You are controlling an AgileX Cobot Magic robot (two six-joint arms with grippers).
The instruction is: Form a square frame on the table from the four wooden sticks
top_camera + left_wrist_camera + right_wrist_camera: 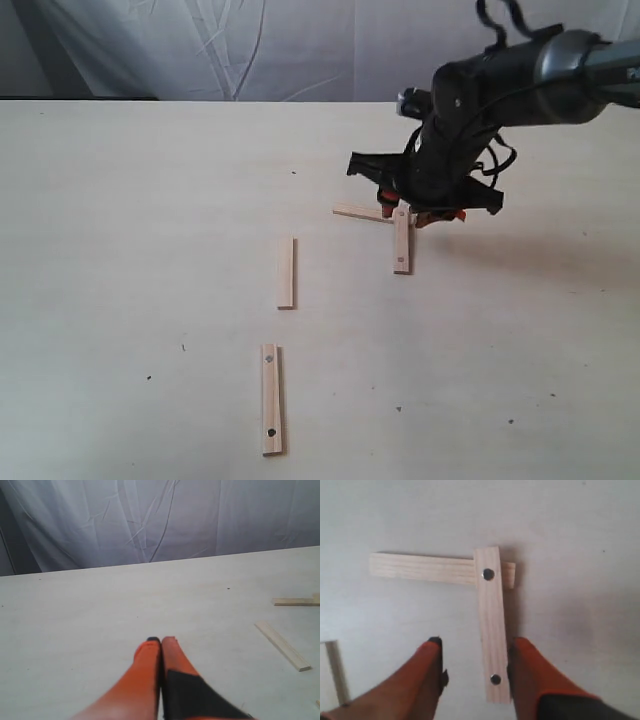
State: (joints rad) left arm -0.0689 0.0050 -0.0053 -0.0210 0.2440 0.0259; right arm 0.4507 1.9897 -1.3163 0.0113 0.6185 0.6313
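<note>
In the ext. view the wide pale cream table (pixel 120 200) carries all four sticks, not yet closed into a square. The right gripper (pixel 421 213), black w/ orange fingers, hangs low toward the far edge, right of the middle. Under it a pale wood strip w/ a dark hole near each end, the first holed stick (pixel 402 243), points to the near edge. Its far end meets a plain pale strip, the first plain stick (pixel 357 212), which runs along the far edge, so the two make one corner. Left of them, apart, lies the second plain stick (pixel 286 272), and closer to the near edge the second holed stick (pixel 271 399), both pointing near to far. In the left wrist view the left gripper (pixel 161 644) has its orange fingers (pixel 148 655) pressed together w/ nothing btw. them, above bare table. The second plain stick (pixel 282 645) and the first plain stick (pixel 296 601) are seen well apart from it. In the right wrist view the right gripper (pixel 478 642) is partly open. The first holed stick (pixel 491 625) lies flat btw. its fingers (pixel 432 657), one finger just beside it, the other apart. If any finger touches it I cannot tell. Its end lies over the first plain stick (pixel 420 567), w/ a small overhang.
</note>
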